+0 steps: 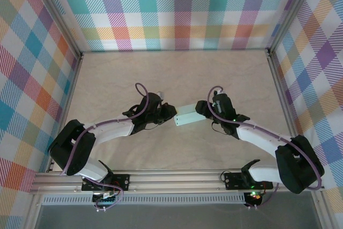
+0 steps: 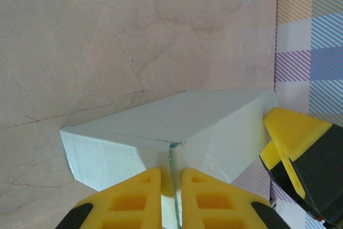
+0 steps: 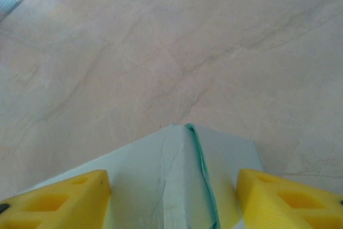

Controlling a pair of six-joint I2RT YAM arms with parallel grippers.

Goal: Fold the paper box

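The paper box (image 1: 188,114) is a pale mint-blue card box held between my two grippers over the middle of the table. My left gripper (image 1: 172,116) is at its left end. In the left wrist view the yellow fingers (image 2: 144,197) are shut on a thin card edge of the paper box (image 2: 177,122). My right gripper (image 1: 202,112) grips the right end. In the right wrist view its gripper (image 3: 171,178) spans the paper box (image 3: 144,170) across its width, one finger on each side. A finger of the right gripper (image 2: 292,130) shows at the box's far end.
The beige table top (image 1: 177,73) stretches behind the box. Plaid walls (image 1: 182,9) close in the back and both sides. An aluminium rail (image 1: 177,178) with the arm bases runs along the near edge.
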